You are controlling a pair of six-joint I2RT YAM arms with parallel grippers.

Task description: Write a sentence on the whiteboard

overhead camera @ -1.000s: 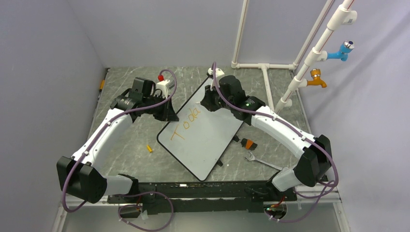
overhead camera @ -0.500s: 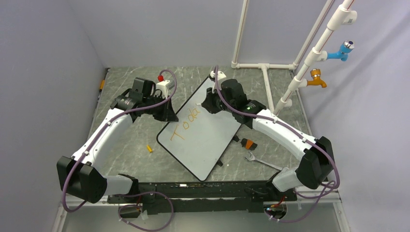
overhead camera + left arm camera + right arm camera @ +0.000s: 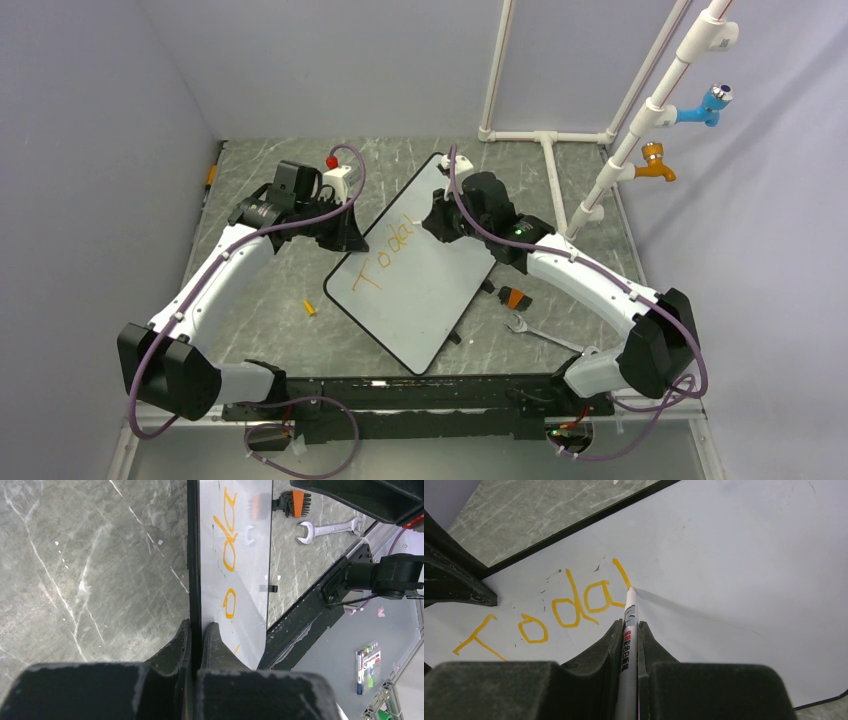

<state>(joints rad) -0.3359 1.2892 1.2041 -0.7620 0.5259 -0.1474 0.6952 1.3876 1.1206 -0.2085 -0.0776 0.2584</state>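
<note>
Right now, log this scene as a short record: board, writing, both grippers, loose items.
whiteboard: held tilted, one edge raised off the table
sentence: orange "Toda" plus one further stroke, unfinished
left gripper: shut on the whiteboard's edge
right gripper: shut on a marker, tip touching the whiteboard at the end of that stroke
loose items: wrench and orange-and-black tool right of the whiteboard; small orange piece left of it

Wrench [image 3: 545, 335], orange tool [image 3: 514, 297] just right of whiteboard [image 3: 430, 300]
</note>
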